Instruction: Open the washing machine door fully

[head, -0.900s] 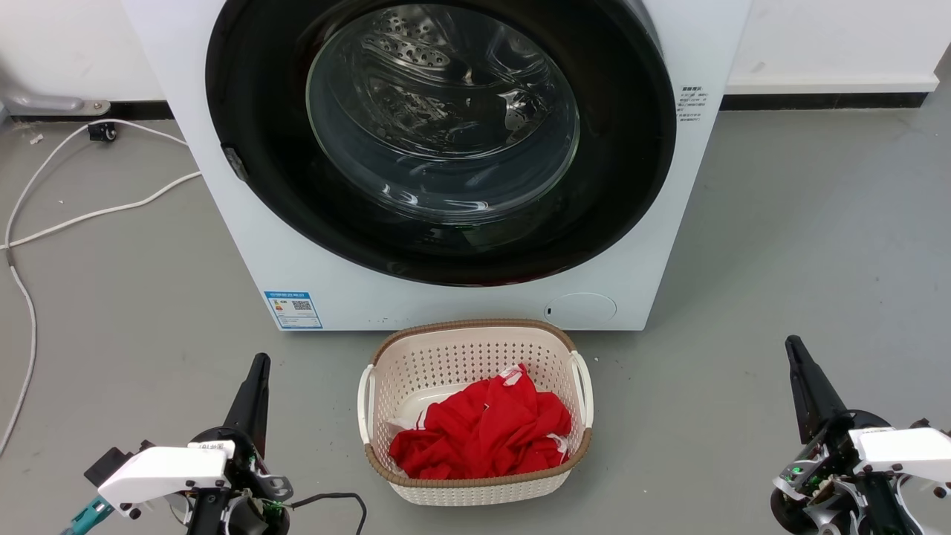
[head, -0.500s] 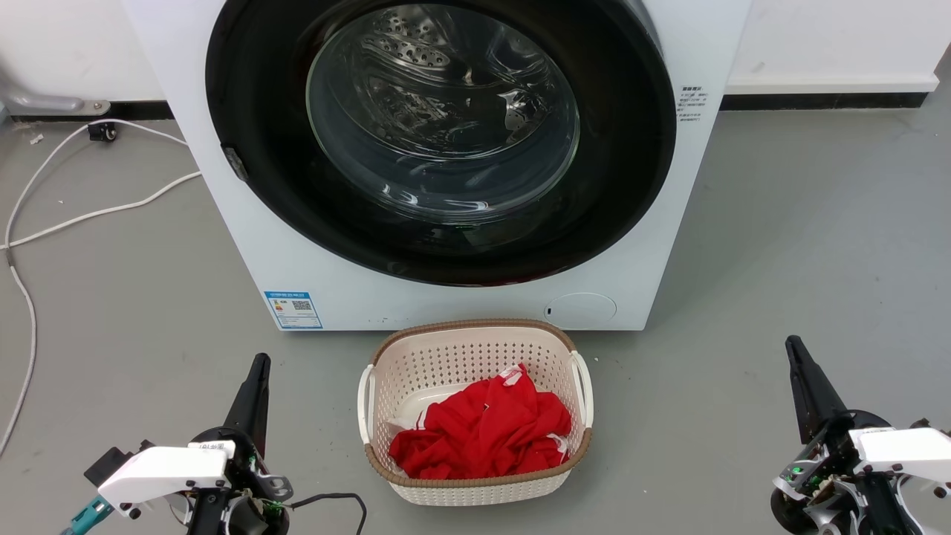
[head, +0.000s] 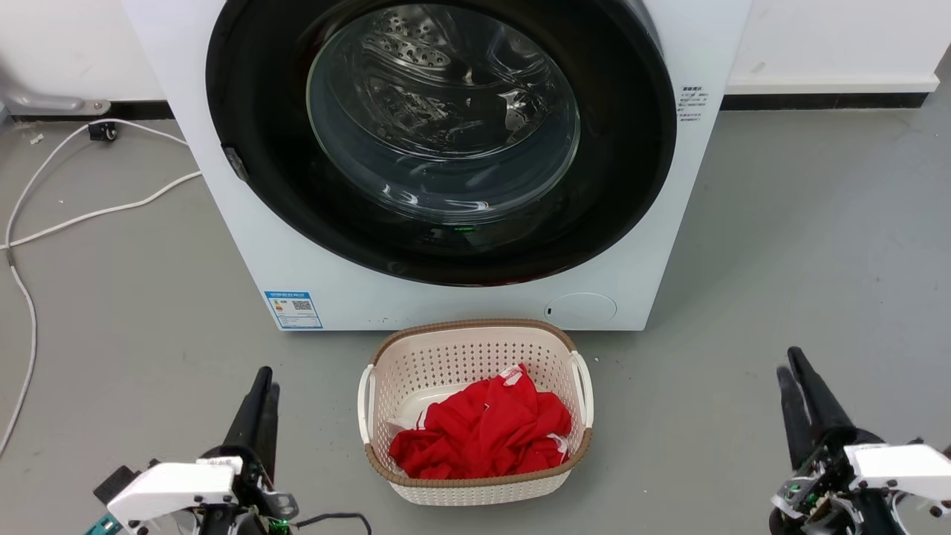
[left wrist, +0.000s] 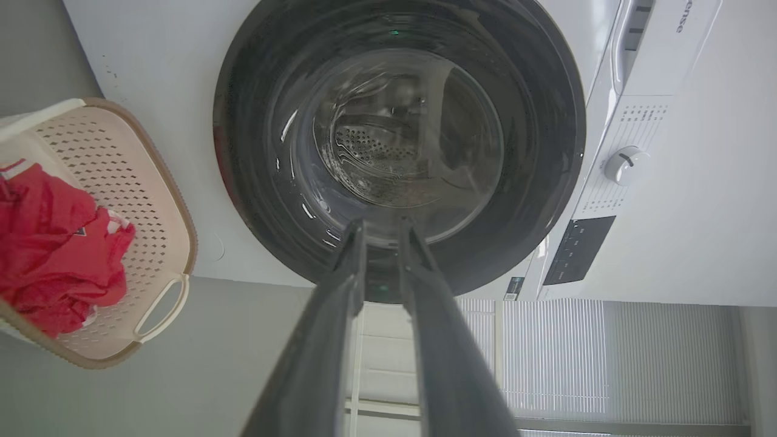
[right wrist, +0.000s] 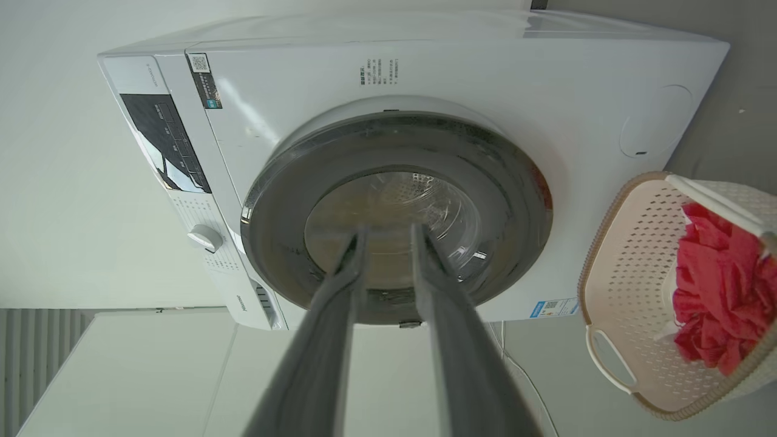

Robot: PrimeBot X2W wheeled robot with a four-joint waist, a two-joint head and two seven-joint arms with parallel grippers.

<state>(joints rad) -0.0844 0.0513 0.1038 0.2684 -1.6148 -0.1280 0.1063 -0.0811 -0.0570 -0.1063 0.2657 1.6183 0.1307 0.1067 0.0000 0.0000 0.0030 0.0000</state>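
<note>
Both drew back, fingers now parted | left gripper (head: 267,377) released, empty | right gripper (head: 787,360) released, empty | door (head: 617,148) closed on washer (head: 669,245) front, well apart ahead of both

- A laundry corner, perhaps in a lab or test room.
- White front-loading washing machine (head: 297,260) on bare grey floor (head: 817,223).
- Cream basket (head: 475,353) of red clothes (head: 483,435) before it.
- Loose white cables (head: 141,202) trail by a plain wall (head: 817,37).

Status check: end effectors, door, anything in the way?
Left end effector, right end effector: slightly open, empty, short of the machine. Washing machine door shut, untouched. Laundry basket with red cloth on floor directly before the door.
</note>
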